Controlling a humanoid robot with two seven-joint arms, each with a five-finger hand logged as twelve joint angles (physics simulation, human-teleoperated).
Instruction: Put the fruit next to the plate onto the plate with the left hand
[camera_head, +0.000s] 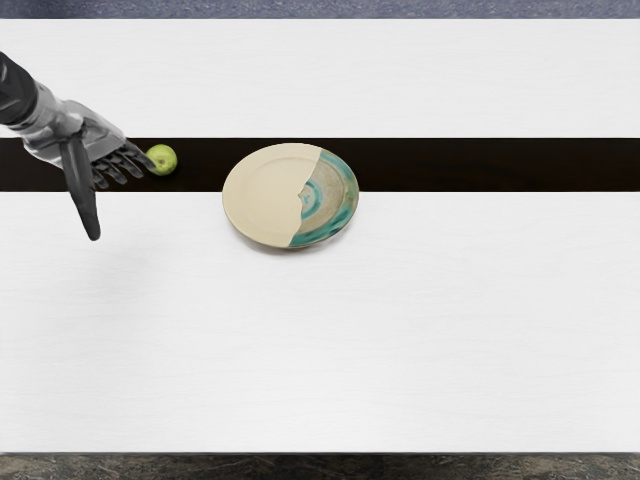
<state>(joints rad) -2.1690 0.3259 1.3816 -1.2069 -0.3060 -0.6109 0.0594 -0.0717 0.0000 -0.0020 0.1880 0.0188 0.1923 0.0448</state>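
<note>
Where the left arm comes in from the upper left edge of the head view, we see the left hand (97, 155) held over the white table (320, 330). Its fingers (122, 167) are spread and stretched toward the right, and its thumb (86, 200) points down toward the near side, so the hand is open and grips nothing. Just off the fingertips we find the fruit (162, 159), small, round and yellow-green, lying on the dark band (480, 165) that runs across the table from left to right. The nearest fingertips reach its left side, though we cannot tell whether they touch it or stop just short. To the fruit's right, apart from it, sits the plate (262, 190), round and cream over most of its face, with a teal-ringed patch on its right part. It straddles the near edge of the dark band, lying partly on the band and partly on the white surface. We see the fruit outside the plate's rim, resting on the table between the hand and the plate.
</note>
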